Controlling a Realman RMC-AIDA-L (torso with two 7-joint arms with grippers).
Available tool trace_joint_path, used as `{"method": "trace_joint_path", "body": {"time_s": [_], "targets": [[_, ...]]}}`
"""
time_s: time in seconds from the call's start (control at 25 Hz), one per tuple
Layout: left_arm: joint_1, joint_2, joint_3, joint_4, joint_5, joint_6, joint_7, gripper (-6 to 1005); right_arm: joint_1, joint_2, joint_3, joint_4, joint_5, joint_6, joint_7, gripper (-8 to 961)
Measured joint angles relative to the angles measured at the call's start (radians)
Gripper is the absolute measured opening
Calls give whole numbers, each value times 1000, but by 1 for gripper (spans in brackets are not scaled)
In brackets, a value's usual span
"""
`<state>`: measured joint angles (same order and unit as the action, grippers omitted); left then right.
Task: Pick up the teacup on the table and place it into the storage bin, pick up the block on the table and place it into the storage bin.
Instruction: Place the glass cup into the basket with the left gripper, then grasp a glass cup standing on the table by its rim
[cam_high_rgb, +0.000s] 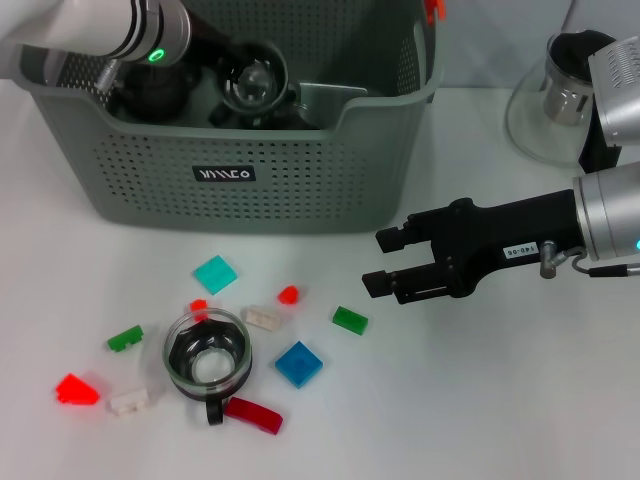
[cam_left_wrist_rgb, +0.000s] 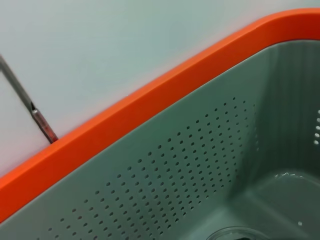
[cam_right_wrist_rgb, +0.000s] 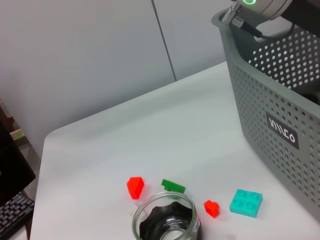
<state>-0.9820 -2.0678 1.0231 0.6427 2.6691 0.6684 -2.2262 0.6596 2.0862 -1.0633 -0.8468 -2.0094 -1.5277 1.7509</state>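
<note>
Right gripper (cam_high_rgb: 383, 262) hangs over the white table (cam_high_rgb: 480, 400), black fingers spread with nothing between them, in front of the storage bin (cam_high_rgb: 240, 185) and off toward its right corner. The green block (cam_high_rgb: 350, 320) lies just beside its fingertips, the blue block (cam_high_rgb: 299, 364) a little farther from the bin. The glass teacup (cam_high_rgb: 207, 358) stands upright on the table in front of the bin, under its black label, well apart from that gripper, with a red curved piece (cam_high_rgb: 253, 414) at its handle and a teal block (cam_high_rgb: 215, 274) between it and the bin. Left gripper is down inside the bin; I cannot tell whether its fingers are spread. Behind the right arm stands a glass teapot (cam_high_rgb: 545, 110).
</note>
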Motion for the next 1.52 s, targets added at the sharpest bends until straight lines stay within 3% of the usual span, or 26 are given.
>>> {"method": "trace_joint_path", "body": {"time_s": [0.12, 0.52, 0.88, 1.16, 1.28, 1.32, 1.4, 1.52], "targets": [[2, 0, 0, 0, 0, -5, -4, 92, 0, 0, 0, 0, 0, 0, 1, 704], [6, 0, -12, 10, 0, -18, -9, 423, 0, 0, 0, 0, 0, -5, 3, 704], [12, 18, -35, 90, 0, 8, -24, 749, -4, 0, 2, 0, 2, -6, 4, 703], [22, 23, -114, 299, -14, 264, -24, 841, 0, -3, 5, 0, 5, -1, 2, 703], [47, 24, -154, 425, -53, 443, -14, 840, 1, -5, 14, 0, 6, 0, 1, 703], [75, 28, -168, 521, -103, 575, -2, 840, 0, -6, 23, 1, 6, 0, 0, 703], [87, 30, -172, 554, -124, 621, 2, 839, -2, -7, 26, 2, 6, 0, -1, 703], [139, 36, -186, 671, -224, 819, 52, 838, -6, -10, 32, 3, 6, 0, -1, 703]]}}
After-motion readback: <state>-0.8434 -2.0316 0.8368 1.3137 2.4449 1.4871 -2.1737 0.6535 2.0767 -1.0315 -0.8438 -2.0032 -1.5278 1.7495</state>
